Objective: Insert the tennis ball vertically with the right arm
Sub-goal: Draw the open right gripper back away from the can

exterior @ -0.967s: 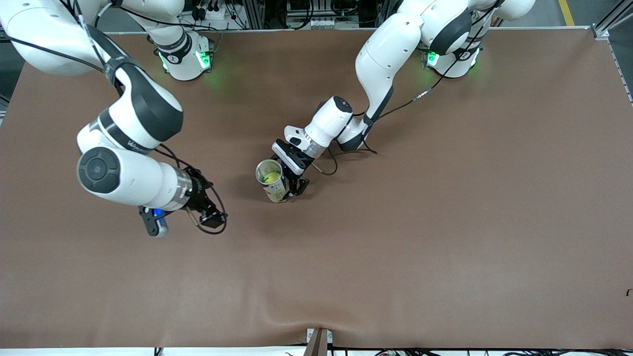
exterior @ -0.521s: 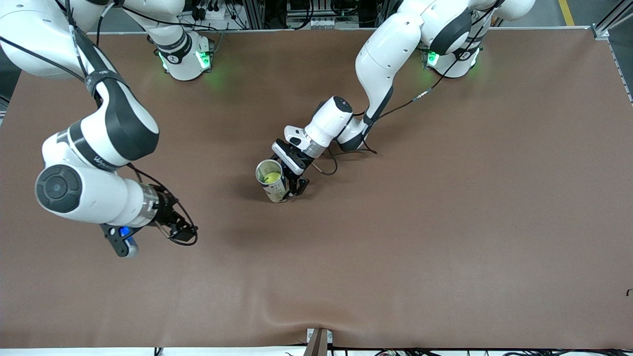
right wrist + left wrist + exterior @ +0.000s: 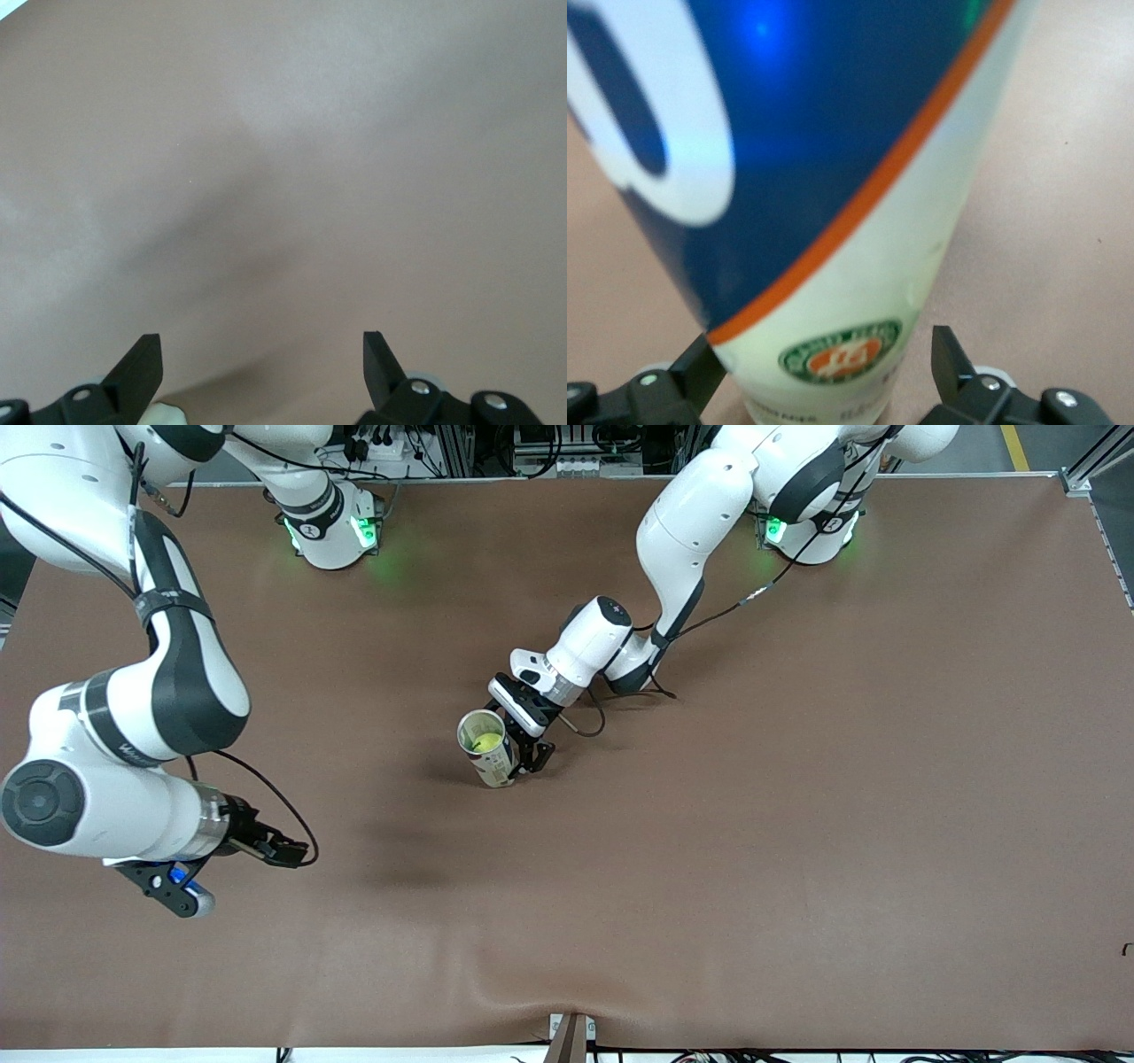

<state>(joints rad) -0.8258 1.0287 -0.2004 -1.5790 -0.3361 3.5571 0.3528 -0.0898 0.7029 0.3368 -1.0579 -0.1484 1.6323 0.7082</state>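
Note:
A tennis can (image 3: 493,766) stands upright near the table's middle, with the yellow-green tennis ball (image 3: 485,741) down inside its open top. My left gripper (image 3: 529,760) is low at the can's base, open, its jaws on either side of the can. In the left wrist view the blue, orange and white can (image 3: 833,221) fills the space between the fingers of the left gripper (image 3: 824,367), with a gap at one finger. My right gripper (image 3: 294,856) hangs open and empty over bare table toward the right arm's end. The right wrist view shows the right gripper (image 3: 261,354) with only the mat past it.
The brown mat (image 3: 709,850) covers the whole table. A small bracket (image 3: 571,1036) sits at the table's edge nearest the front camera. The right arm's elbow (image 3: 133,717) hangs over that arm's end of the table.
The right arm has swung away from the can toward its own end of the table, gripper open and empty. The left arm and the can have stayed put.

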